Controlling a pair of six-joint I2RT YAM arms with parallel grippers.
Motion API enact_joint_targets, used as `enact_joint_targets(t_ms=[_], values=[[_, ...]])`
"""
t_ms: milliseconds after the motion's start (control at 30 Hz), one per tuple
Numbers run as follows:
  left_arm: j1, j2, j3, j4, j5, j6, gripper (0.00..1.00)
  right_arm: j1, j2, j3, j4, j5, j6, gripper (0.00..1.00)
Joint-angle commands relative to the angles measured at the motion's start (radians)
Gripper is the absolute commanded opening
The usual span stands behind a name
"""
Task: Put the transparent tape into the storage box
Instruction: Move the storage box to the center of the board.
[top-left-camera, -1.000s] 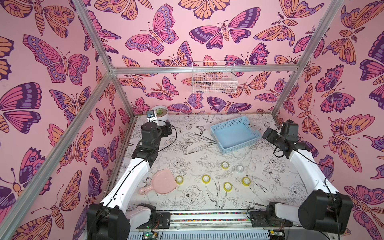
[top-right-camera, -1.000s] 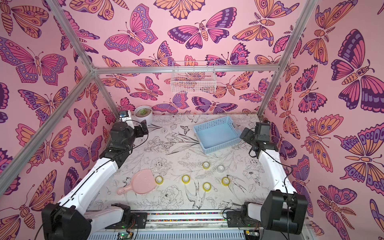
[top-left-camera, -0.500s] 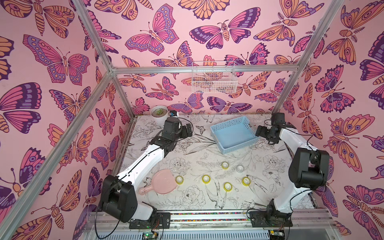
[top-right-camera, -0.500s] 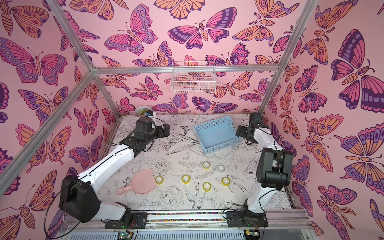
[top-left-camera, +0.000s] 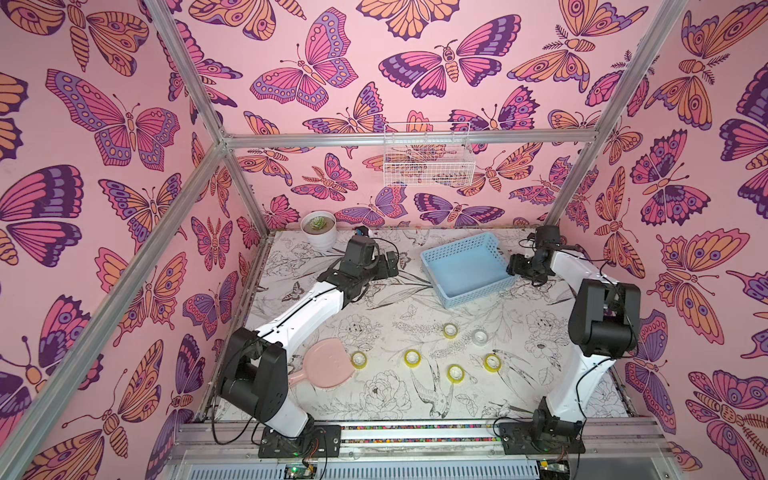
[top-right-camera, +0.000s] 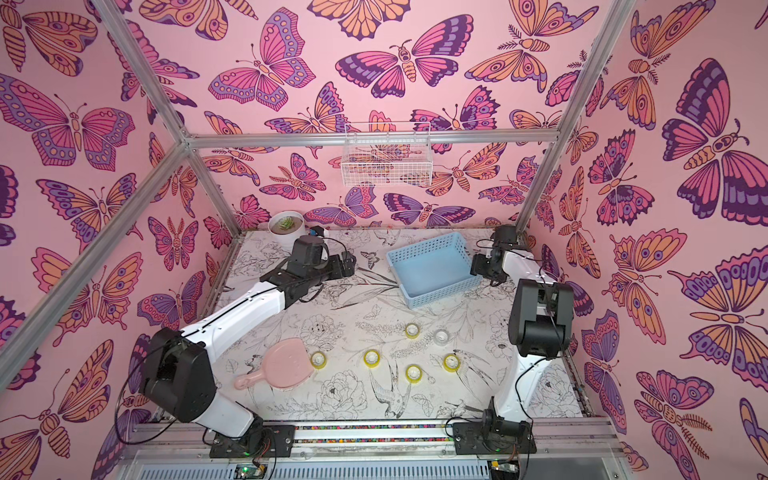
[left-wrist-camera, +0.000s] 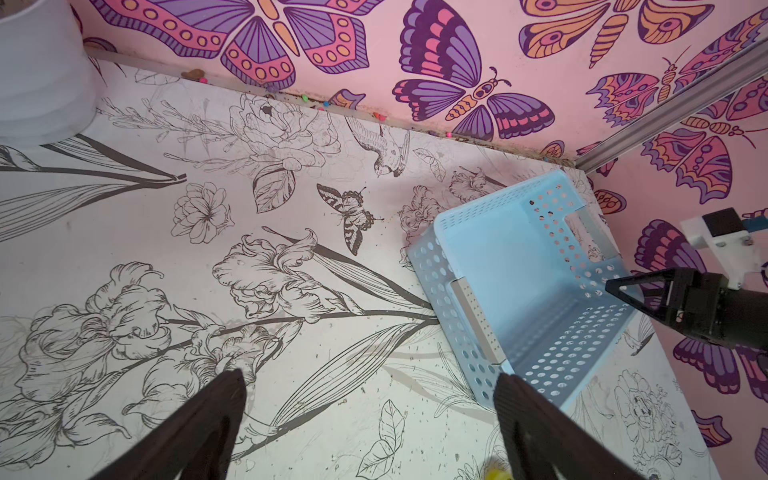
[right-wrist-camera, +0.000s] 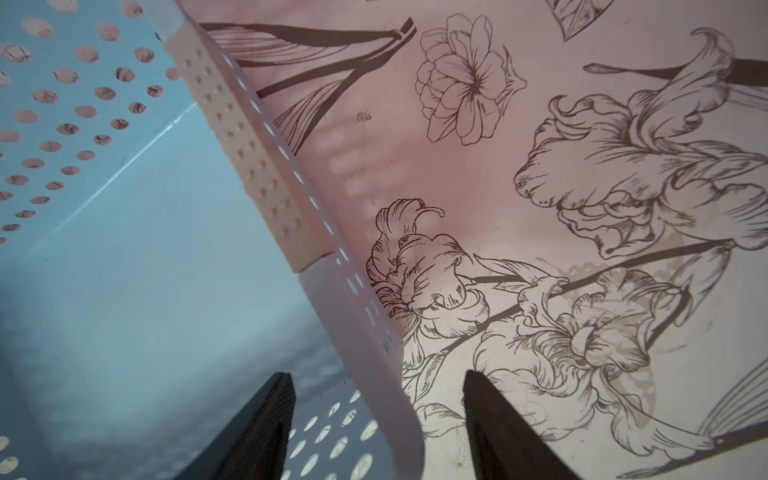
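Transparent tape (top-left-camera: 412, 358): six rolls, all lying flat on table (top-left-camera: 374, 316), outside storage box (top-left-camera: 459, 245). Five yellow-tinted, spread loosely across the near-middle of table. Colourless roll (top-left-camera: 479, 337) just beside yellow roll nearest the box (top-left-camera: 450, 331). Leftmost yellow roll (top-left-camera: 358, 360) right at the head of pink hand mirror (top-left-camera: 328, 365); touching or only beside, cannot tell. Same layout in both top views.

Storage box upright toward back right of table, skewed to the table edges, well apart from every roll. Solid blue base, perforated walls.

Right gripper (right-wrist-camera: 378, 386): partly open, straddling the box's side wall. One finger inside over the blue base, the other outside over the table print, wall between them with a gap visible on each side. Not clamped on it. Seen at the box's right-hand wall in both top views.

Left gripper (left-wrist-camera: 370, 378): wide open, empty, hovering over bare table to the left of the box and pointed toward it. Near corner of box close to one fingertip in left wrist view, not touching.

White plant pot (top-left-camera: 319, 228) in back left corner. White wire basket (top-left-camera: 428, 162) hanging on back wall rail.
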Motion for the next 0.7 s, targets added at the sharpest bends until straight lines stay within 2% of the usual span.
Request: enact_joint_targets(t_ms=[0, 67, 300, 333, 433, 500, 667], values=[[-0.013, 0.031, 0.024, 0.000, 0.018, -0.031, 1.00, 0.011, 0.018, 0.024, 0.002, -0.015, -0.023, 0.61], [-0.018, 0.044, 0.026, 0.003, 0.021, -0.034, 1.00, 0.020, 0.010, 0.014, 0.000, -0.017, -0.021, 0.55], [-0.039, 0.087, 0.041, 0.021, 0.021, -0.047, 1.00, 0.080, -0.040, -0.042, -0.027, 0.003, 0.001, 0.10], [-0.042, 0.093, 0.045, 0.023, 0.020, -0.048, 1.00, 0.091, -0.046, -0.050, -0.032, 0.004, 0.007, 0.07], [-0.050, 0.105, 0.053, 0.026, 0.021, -0.051, 1.00, 0.129, -0.075, -0.074, -0.055, 0.025, 0.055, 0.06], [-0.057, 0.109, 0.053, 0.032, 0.023, -0.055, 1.00, 0.156, -0.088, -0.079, -0.078, 0.037, 0.104, 0.00], [-0.074, 0.118, 0.052, 0.040, 0.029, -0.056, 1.00, 0.233, -0.081, -0.033, -0.167, 0.057, 0.243, 0.00]])
